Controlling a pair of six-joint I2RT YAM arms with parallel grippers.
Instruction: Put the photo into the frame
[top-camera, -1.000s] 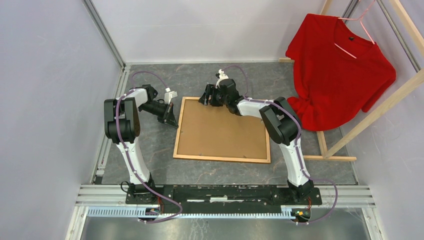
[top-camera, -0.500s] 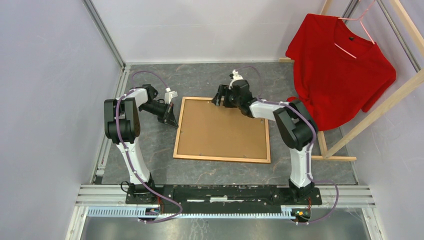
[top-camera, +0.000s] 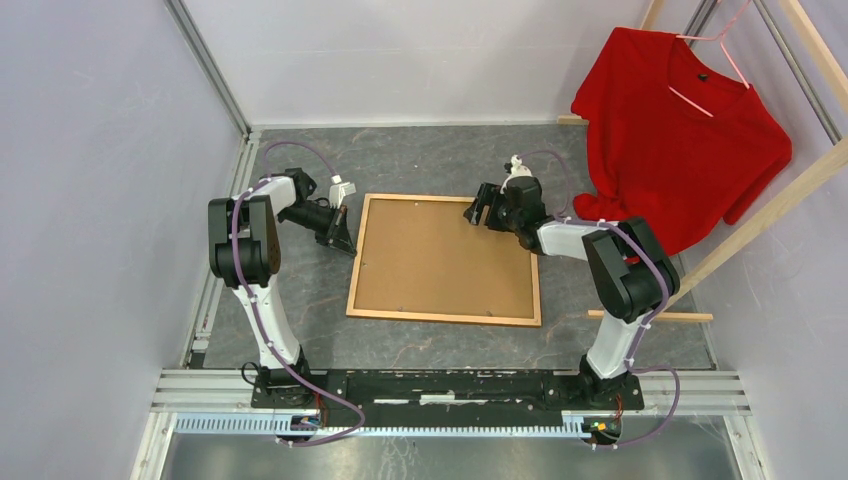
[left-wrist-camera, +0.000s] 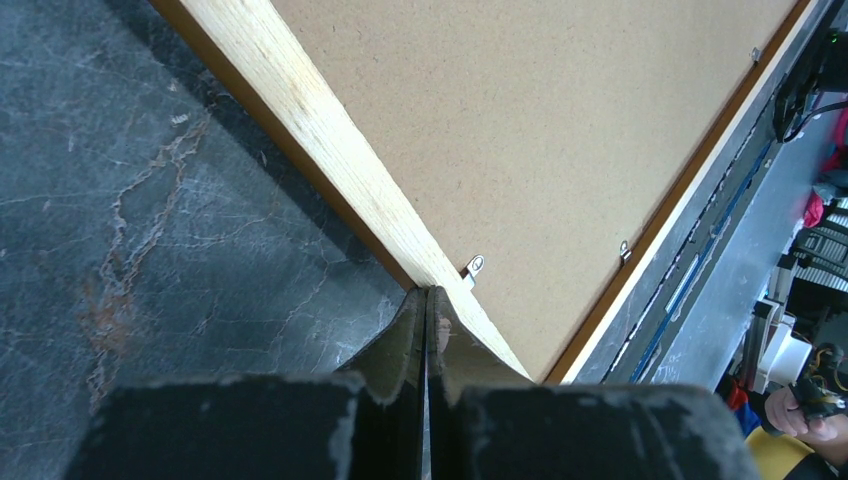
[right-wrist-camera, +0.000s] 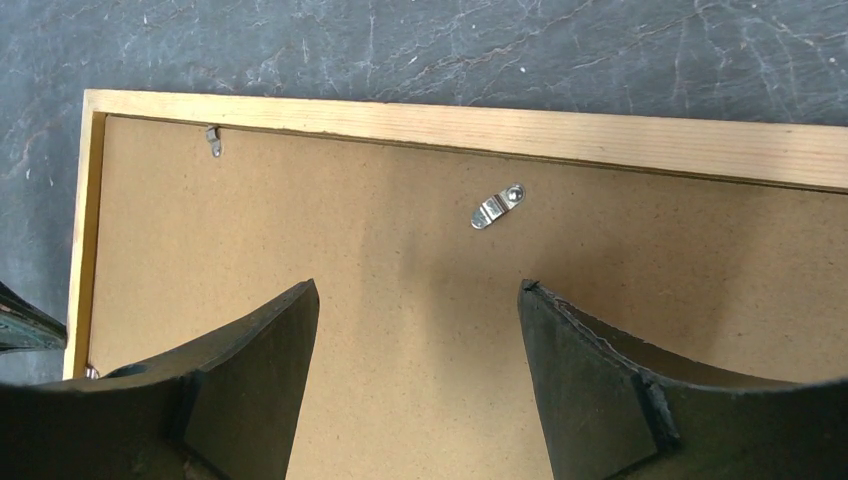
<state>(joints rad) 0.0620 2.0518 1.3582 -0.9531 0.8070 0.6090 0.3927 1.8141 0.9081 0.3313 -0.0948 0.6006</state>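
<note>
Noted left pincer (left-wrist-camera: 427, 294) closed tight, tips against the frame (left-wrist-camera: 300, 110) rail, elbow folded high. Noted right pincer (right-wrist-camera: 415, 290) spread wide, arm outstretched, backing board (right-wrist-camera: 400, 235) beneath.

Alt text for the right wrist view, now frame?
The open right gripper is over the brown backing board set in the wooden frame, on a dark marbled table. A metal clip lies on the board just beyond the gripper, near the frame's rail.
</note>
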